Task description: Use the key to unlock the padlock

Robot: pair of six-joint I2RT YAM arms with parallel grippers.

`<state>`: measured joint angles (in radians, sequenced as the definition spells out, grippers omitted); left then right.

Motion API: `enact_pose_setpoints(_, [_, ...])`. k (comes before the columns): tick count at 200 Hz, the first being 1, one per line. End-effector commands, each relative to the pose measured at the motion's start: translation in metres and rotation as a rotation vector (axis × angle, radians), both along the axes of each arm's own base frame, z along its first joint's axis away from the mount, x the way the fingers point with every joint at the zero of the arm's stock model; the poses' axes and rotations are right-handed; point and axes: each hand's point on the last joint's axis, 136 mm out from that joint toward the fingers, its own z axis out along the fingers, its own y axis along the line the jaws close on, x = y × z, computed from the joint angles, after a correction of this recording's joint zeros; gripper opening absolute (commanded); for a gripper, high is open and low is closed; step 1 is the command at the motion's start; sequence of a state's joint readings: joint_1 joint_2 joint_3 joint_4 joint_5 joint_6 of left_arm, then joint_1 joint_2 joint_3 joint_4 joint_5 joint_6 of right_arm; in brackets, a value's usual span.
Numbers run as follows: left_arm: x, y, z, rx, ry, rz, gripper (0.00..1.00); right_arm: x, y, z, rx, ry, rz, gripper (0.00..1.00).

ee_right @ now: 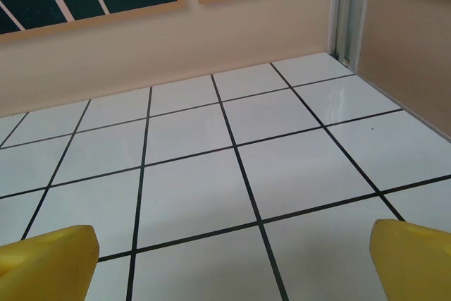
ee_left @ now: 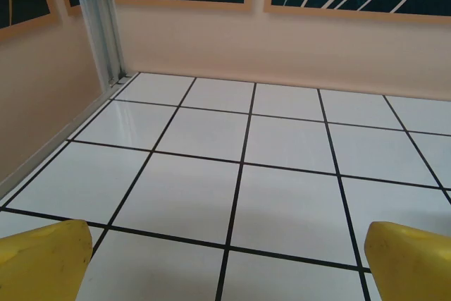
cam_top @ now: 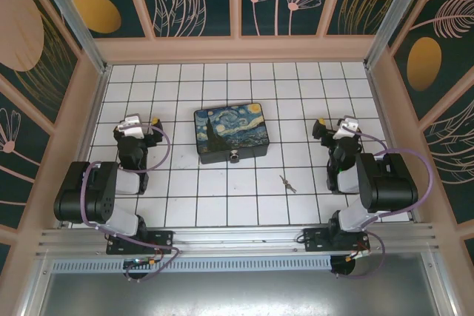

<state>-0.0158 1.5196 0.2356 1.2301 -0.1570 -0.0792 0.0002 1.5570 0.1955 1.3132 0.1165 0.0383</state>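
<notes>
I am holding my left gripper (ee_left: 225,266) spread wide and empty. The tiny dark padlock with its silver shackle (cam_top: 235,157) is sitting at the near face of the dark picture-lidded box (cam_top: 231,129). The thin silvery key bunch (cam_top: 287,183) is lying flat on the white tiled table (cam_top: 185,197), right of the padlock and apart from it. My right gripper (ee_right: 229,262) is likewise gaping, empty. Hazard, in my judgement: the flat key skidding from my pads, or the unbraced lock shifting.

We log left arm (cam_top: 90,194) and right arm (cam_top: 385,179): chunky black housings, white segments near base and wrist, lilac cables looping off each. Left fingertips (ee_left: 44,264) yellow, slightly scuffed; right fingertips (ee_right: 46,262) yellow too.
</notes>
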Motion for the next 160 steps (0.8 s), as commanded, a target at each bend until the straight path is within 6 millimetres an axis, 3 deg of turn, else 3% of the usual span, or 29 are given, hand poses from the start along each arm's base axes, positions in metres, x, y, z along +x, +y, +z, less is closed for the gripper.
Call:
enact_pose_setpoints(1, [0.001, 0.001, 0.011, 0.000, -0.044, 0.000, 0.99, 0.001, -0.004, 0.011, -0.014, -0.045, -0.027, 0.99])
enact_pose_setpoints(97, [0.002, 0.001, 0.010, 0.000, -0.041, 0.000, 0.99, 0.003, -0.003, 0.011, -0.011, -0.043, -0.015, 0.99])
enact_pose_setpoints(125, [0.001, 0.000, 0.010, 0.000, -0.040, -0.002, 0.99, 0.004, 0.012, 0.010, -0.031, -0.039, 0.077, 0.99])
enact_pose_setpoints(160, [0.003, 0.000, 0.010, -0.002, -0.037, -0.003, 0.99, 0.007, 0.013, 0.009, -0.018, -0.028, 0.109, 0.99])
